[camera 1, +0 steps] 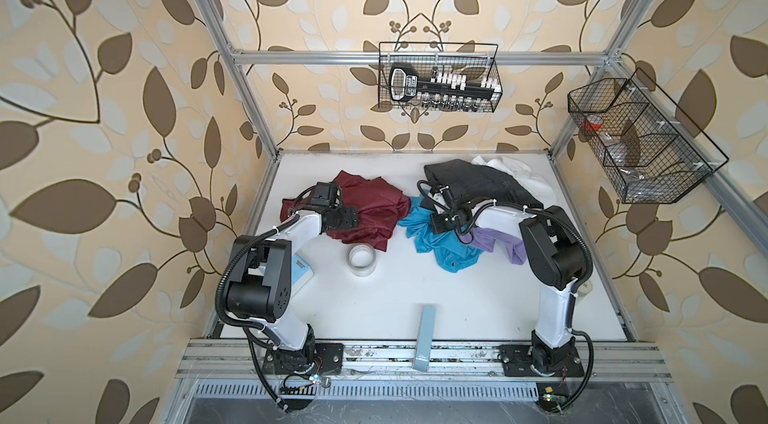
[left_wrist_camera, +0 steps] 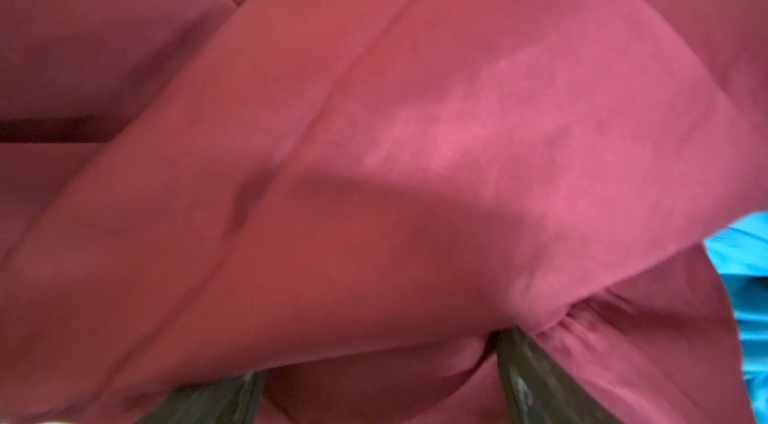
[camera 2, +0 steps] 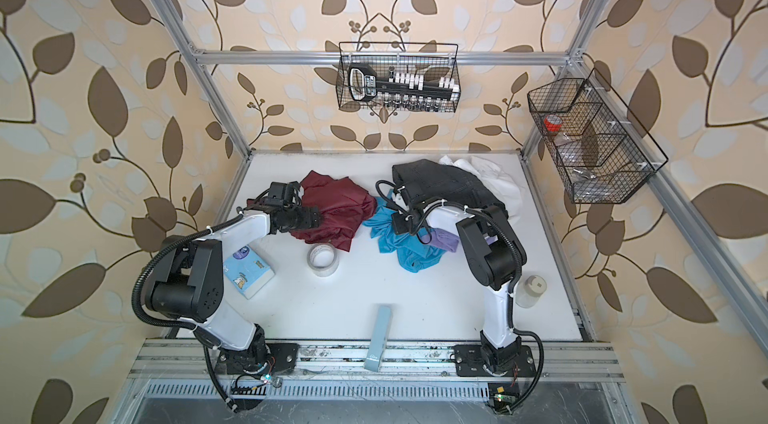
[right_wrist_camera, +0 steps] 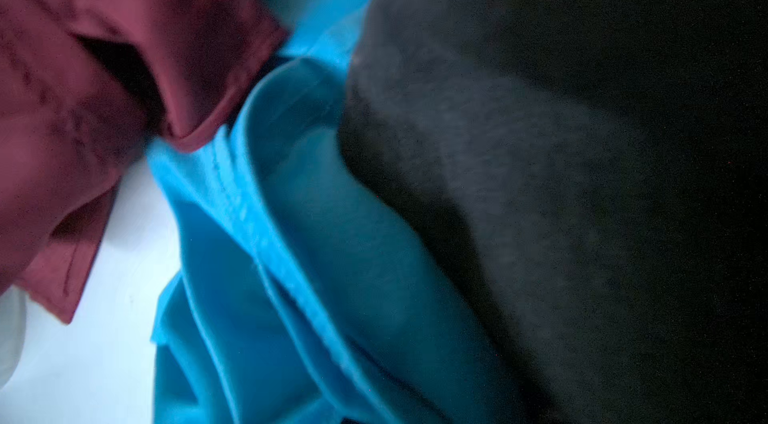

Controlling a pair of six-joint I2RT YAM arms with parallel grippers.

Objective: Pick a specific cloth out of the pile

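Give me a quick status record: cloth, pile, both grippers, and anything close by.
red cloth: left of the pile, its edge touching the blue garment
pile: blue garment, jeans, more, right of centre
left gripper: on the red cloth, jaws apart, fabric between
right gripper: shut, low where blue garment meets jeans; hold hidden
tape roll: just in front of the red cloth

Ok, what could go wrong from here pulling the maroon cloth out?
The maroon cloth touches the turquoise garment, so pulling may drag that along. The tape roll sits against its near edge and could get swept away. The right hand is shut by the dark jeans and might lift the wrong piece.
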